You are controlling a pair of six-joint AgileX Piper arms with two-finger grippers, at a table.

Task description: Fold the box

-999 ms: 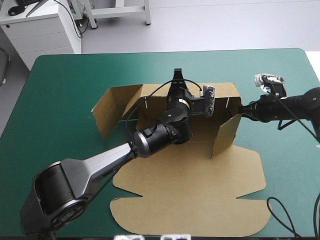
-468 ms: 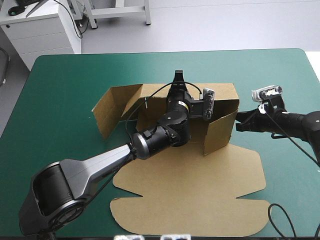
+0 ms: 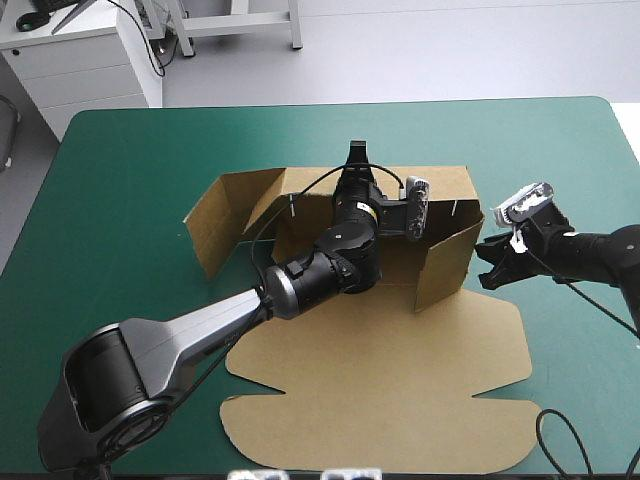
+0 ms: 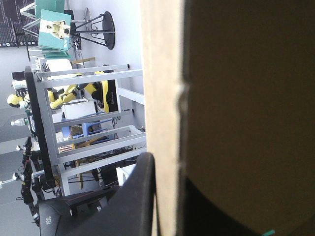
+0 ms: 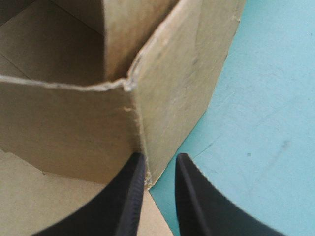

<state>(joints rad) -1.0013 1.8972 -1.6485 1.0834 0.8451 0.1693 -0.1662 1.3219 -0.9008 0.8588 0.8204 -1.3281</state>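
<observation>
On the table (image 3: 120,160) with its teal-green cover, the brown box (image 3: 400,370) sits at the middle. Its far wall and both side walls are raised, and its lid lies flat toward the near edge. The left gripper (image 3: 356,158) is clamped on the far wall's top edge, the board pinched between its black fingers. The right gripper (image 3: 483,265) stands just beside the right side wall, fingers a narrow gap apart, gripping nothing.

Table (image 3: 130,170) with teal-green cover, rounded far corners near the frame's top. Bears one brown box (image 3: 380,370) at centre: lid sheet flat toward the lower edge, walls raised at mid-frame, one flap splayed open left of centre.
</observation>
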